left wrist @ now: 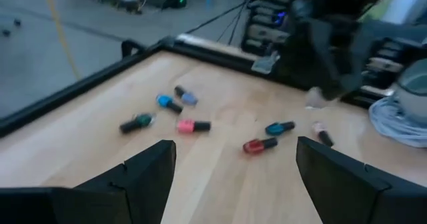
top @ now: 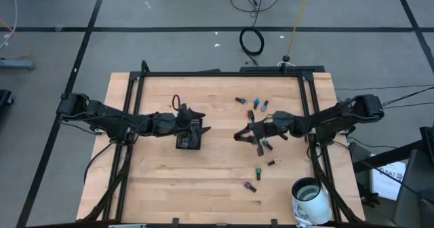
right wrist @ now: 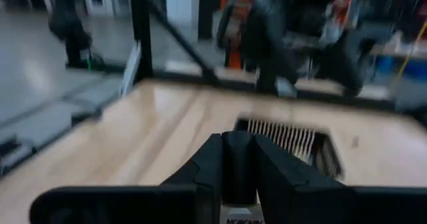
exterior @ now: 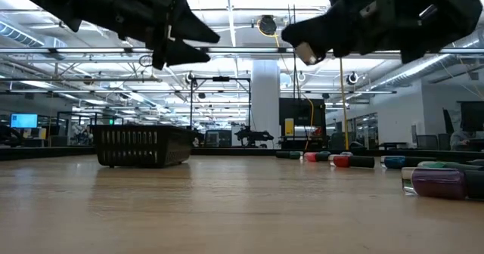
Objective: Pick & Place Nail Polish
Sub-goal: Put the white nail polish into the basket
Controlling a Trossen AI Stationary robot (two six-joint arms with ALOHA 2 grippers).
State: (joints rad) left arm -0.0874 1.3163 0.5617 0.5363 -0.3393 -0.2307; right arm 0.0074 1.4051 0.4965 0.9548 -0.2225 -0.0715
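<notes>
So the right gripper (top: 243, 136) has its fingers pressed together, and in its own wrist view there's a small dark-capped bottle (right wrist: 238, 164) pinched between them. It's up off the table, pointing toward the black slotted tray (top: 188, 138) that sits well apart on the far side of open wood, right under the left gripper (top: 196, 125). That one hangs with its fingers spread wide and nothing between them.

The rest of the nail polish bottles (top: 257, 104) lie scattered close around the right gripper: a few just behind its tip, a cluster further toward the back rail, and a couple more out toward the near edge, including a green one (top: 258, 173) and a purple one (top: 250, 186).

Handling guess: these things are tiny and light, hard glass bodies, smooth and round, so they'll roll or squirt out of a sloppy pinch. Gripping across the body near the cap looks like the safest bet. Probably fragile if dropped from height, though low drops onto wood should be fine.

Room-wise, the stretch of table (top: 224, 167) between gripper and tray is bare. The black frame rail (top: 306, 106) runs just behind the right arm, and a white mug-like thing (top: 308, 194) stands by the near corner, off the path. The main crowding is the left gripper sitting over the tray.
</notes>
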